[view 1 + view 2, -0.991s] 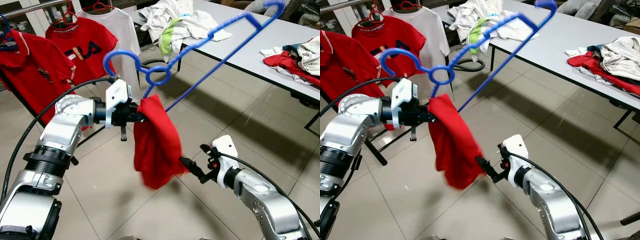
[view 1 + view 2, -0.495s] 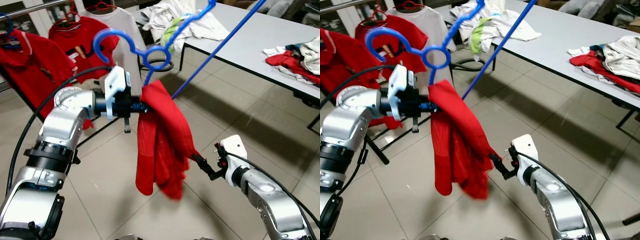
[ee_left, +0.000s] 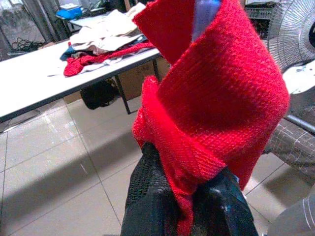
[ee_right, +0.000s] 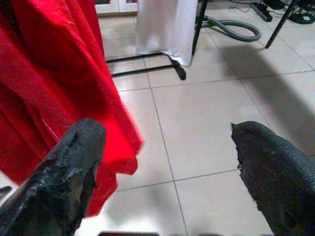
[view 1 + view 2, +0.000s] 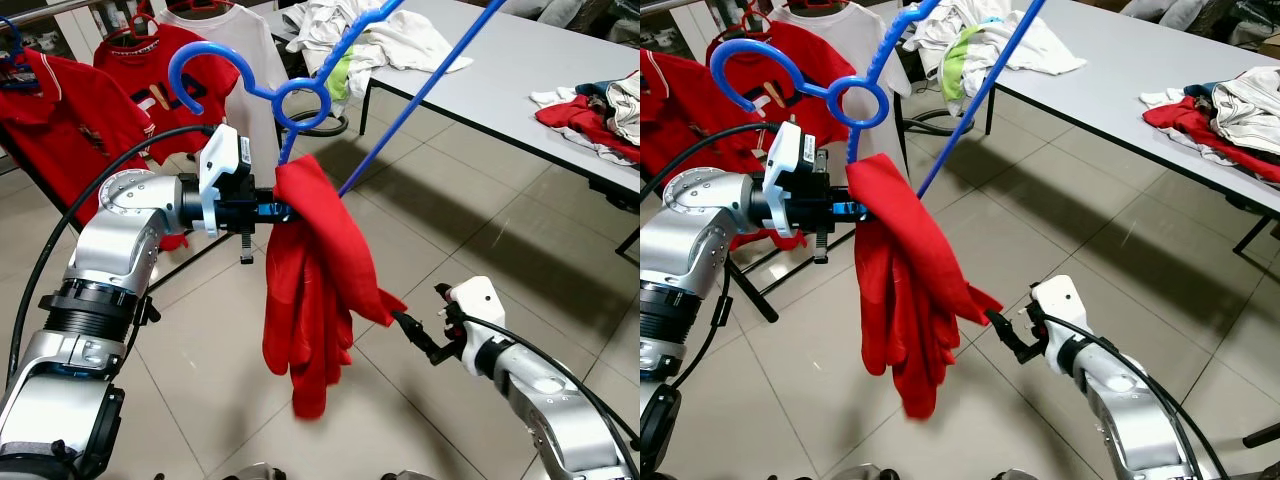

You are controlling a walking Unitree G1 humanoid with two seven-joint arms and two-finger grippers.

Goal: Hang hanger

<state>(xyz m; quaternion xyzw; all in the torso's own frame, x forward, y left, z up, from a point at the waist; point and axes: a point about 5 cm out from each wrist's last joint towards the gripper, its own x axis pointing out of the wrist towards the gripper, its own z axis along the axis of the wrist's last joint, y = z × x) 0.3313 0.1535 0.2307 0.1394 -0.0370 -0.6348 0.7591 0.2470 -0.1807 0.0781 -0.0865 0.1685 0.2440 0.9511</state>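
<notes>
Left gripper (image 3: 189, 196) is clamped on a bunched red garment (image 5: 310, 280) draped on a blue hanger (image 5: 300, 95), held up in mid-air over the beige tiled floor (image 5: 470, 230), hook pointing toward the clothes rack (image 5: 60, 10). Right gripper (image 4: 167, 147), fingers spread wide with nothing between them, sits low just beside the garment's lower edge. On the rack hang a red tee printed "FILA" (image 5: 165, 75), another red shirt (image 5: 50, 120) and a white tee (image 5: 235, 50); grey table (image 5: 520, 60) behind carries heaped laundry (image 5: 370, 35).
</notes>
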